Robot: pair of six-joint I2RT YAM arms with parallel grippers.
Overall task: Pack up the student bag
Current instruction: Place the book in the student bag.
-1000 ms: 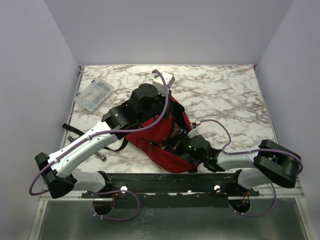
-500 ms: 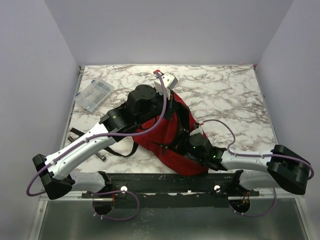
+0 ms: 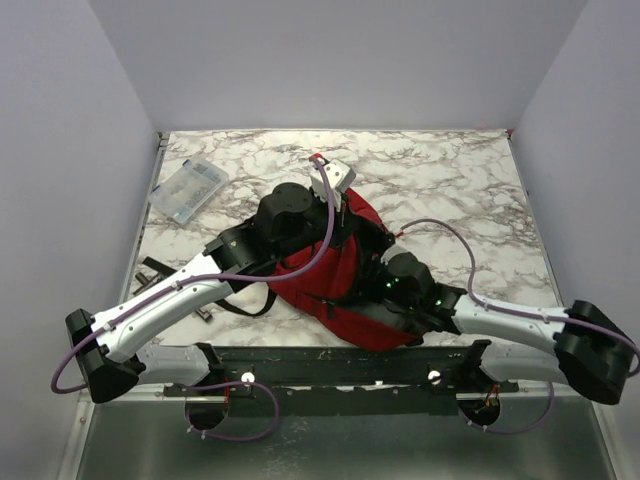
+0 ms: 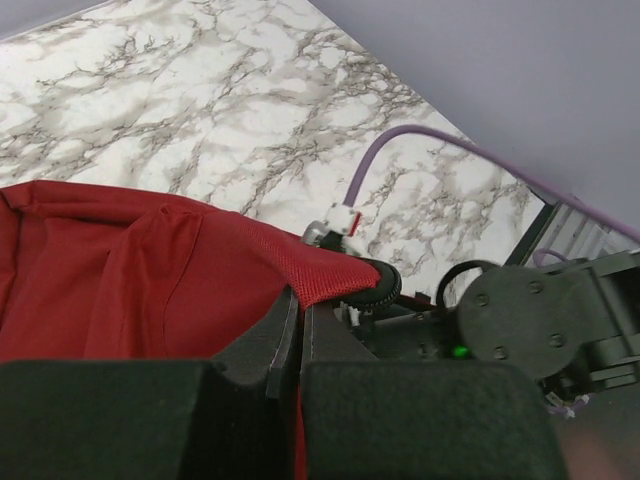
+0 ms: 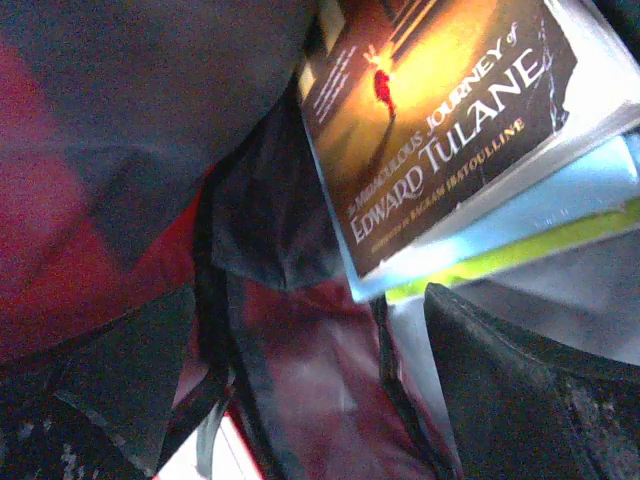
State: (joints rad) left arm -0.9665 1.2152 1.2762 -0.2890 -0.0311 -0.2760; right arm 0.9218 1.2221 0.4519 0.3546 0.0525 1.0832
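The student bag [image 3: 335, 280], dark red with black straps, lies near the table's front edge between both arms. My left gripper [image 3: 345, 212] is shut on the bag's red fabric rim [image 4: 330, 272] and holds it lifted; in the left wrist view the left gripper [image 4: 298, 305] has its jaws pressed together on the cloth. My right gripper [image 3: 375, 278] reaches into the bag's mouth. In the right wrist view the right gripper [image 5: 330, 380] stands open over the bag's lining [image 5: 320, 400]. Just beyond its fingers a paperback book [image 5: 440, 120] rests on a light blue and a yellow-green book, free of the gripper.
A clear plastic case [image 3: 188, 188] lies at the table's back left. Black bag straps [image 3: 160, 275] trail over the marble table [image 3: 450, 190] to the left of the bag. The right arm's wrist [image 4: 520, 320] sits close beside the held rim.
The right gripper has opened and let go of the books inside the bag, and has shifted slightly right. The left gripper has stayed shut on the rim, shifting slightly right.
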